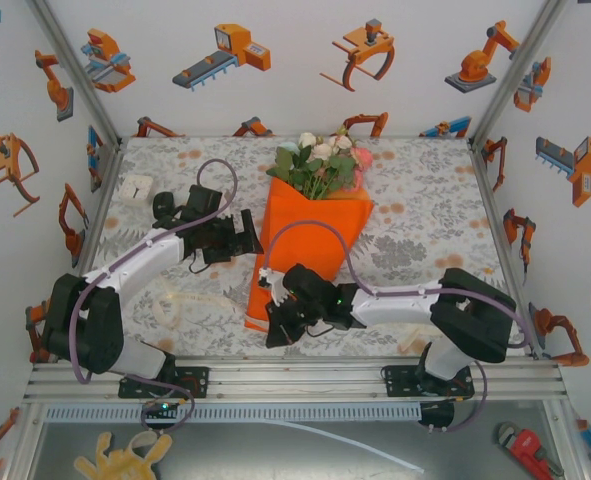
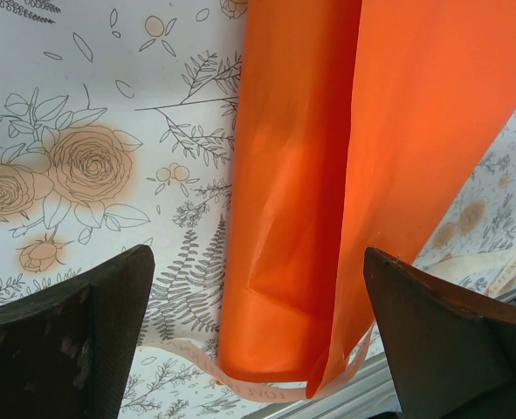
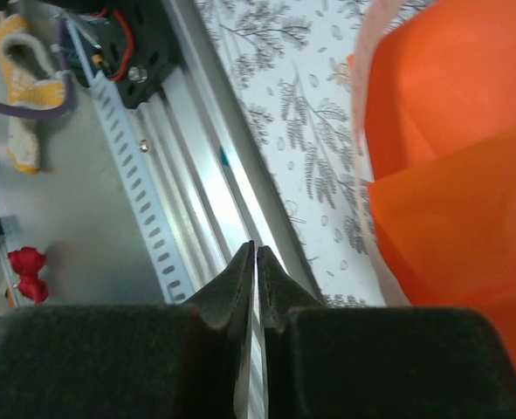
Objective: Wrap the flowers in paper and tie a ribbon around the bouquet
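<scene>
The bouquet lies on the table, its flowers (image 1: pixel 322 160) at the far end and its orange paper (image 1: pixel 310 235) cone narrowing toward me. My left gripper (image 1: pixel 243 232) is open beside the cone's left edge. In the left wrist view its fingers (image 2: pixel 74 340) stand wide on either side of the paper (image 2: pixel 327 175) roll. The ribbon (image 2: pixel 249 390) curves under the cone's narrow end, and more of the ribbon (image 1: pixel 190 300) lies loose to the left. My right gripper (image 1: pixel 278 328) is at the cone's near tip. Its jaws (image 3: pixel 256 249) are shut with a thin pale slit, beside the paper (image 3: pixel 450 157).
The aluminium rail (image 1: pixel 295 378) runs along the table's near edge just under my right gripper. A small white box (image 1: pixel 135 188) sits at the back left. A yellow glove (image 1: pixel 125 458) and a red wrench (image 1: pixel 525 450) lie below the table.
</scene>
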Controlling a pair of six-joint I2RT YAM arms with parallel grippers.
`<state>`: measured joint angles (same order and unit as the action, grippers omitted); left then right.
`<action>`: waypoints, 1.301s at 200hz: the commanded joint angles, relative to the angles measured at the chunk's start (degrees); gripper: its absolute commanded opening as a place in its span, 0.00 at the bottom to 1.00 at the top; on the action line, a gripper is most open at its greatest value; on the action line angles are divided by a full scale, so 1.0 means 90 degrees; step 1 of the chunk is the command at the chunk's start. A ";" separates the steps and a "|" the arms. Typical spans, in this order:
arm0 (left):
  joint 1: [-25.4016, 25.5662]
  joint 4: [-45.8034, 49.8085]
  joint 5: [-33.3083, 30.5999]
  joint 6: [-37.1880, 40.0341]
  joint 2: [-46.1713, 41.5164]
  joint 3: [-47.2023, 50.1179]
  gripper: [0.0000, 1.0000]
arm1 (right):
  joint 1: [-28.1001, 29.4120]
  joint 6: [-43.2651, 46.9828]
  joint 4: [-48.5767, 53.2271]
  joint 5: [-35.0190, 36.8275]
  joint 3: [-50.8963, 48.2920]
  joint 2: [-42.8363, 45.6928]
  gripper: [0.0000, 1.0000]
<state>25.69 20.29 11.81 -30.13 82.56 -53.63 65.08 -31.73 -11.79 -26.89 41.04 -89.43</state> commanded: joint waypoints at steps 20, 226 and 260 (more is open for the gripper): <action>0.0028 -0.0125 0.0191 0.0093 -0.0226 0.0229 0.97 | -0.0001 0.0267 0.0627 0.2029 -0.0316 0.1534 0.28; 0.0118 -0.0352 0.0172 -0.0038 -0.0269 0.0315 0.97 | -0.1914 0.0654 0.1934 0.0388 -0.2032 0.2524 0.17; 0.0124 -0.0362 0.0214 -0.0080 -0.0191 0.0277 0.97 | -0.1899 -0.0221 0.2960 0.2170 -0.1964 0.2978 0.18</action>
<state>26.33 17.56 13.32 -30.24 80.34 -50.85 47.83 -27.14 6.66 -19.77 23.24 -66.67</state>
